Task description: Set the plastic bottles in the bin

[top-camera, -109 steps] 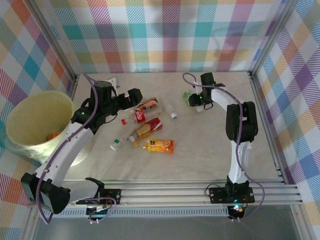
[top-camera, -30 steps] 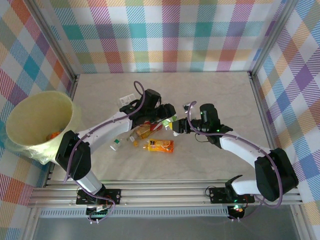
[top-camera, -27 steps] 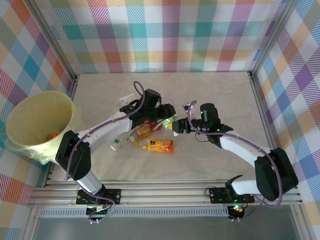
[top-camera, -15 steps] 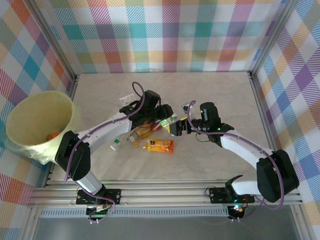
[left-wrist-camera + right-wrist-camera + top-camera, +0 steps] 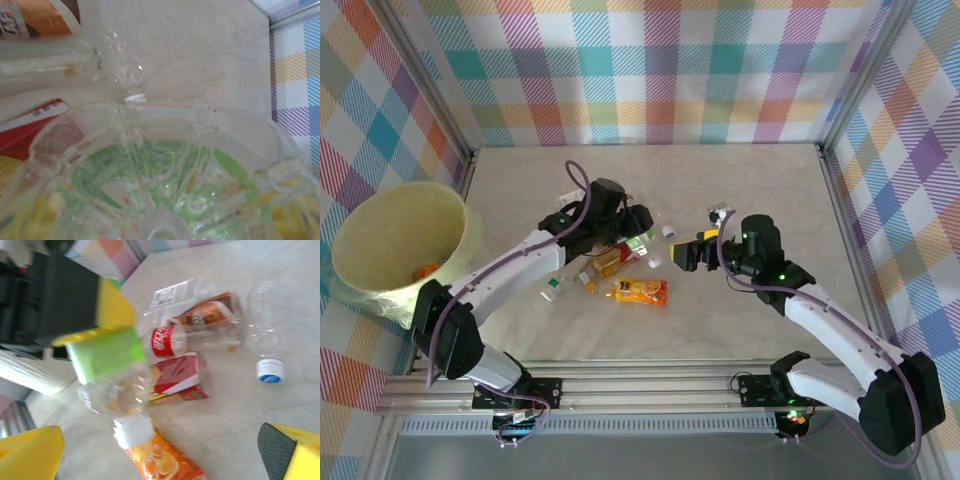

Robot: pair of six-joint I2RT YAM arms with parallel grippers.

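My left gripper (image 5: 638,226) is shut on a clear plastic bottle with a green label (image 5: 643,246) and a white cap, held well above the table. In the left wrist view the clear base of that green bottle (image 5: 165,200) sits right against the lens. From the right wrist, the same green bottle (image 5: 112,385) hangs from the left gripper's yellow pad (image 5: 114,304). My right gripper (image 5: 684,256) stands open and holds nothing, just right of it. More bottles lie below: red-labelled (image 5: 611,262), orange-labelled (image 5: 640,291), brown-labelled (image 5: 210,315). The pale yellow-green bin (image 5: 360,215) stands far left.
A small bottle with a green cap (image 5: 552,290) and a clear bottle with a blue-and-white cap (image 5: 668,231) lie near the pile. A metal frame rail (image 5: 840,230) bounds the table on the right. Open tabletop lies right of the right arm and at the back.
The right gripper opened, let go of the green-labelled bottle and drew back to the right. The left gripper closed on that bottle and carried it slightly left.
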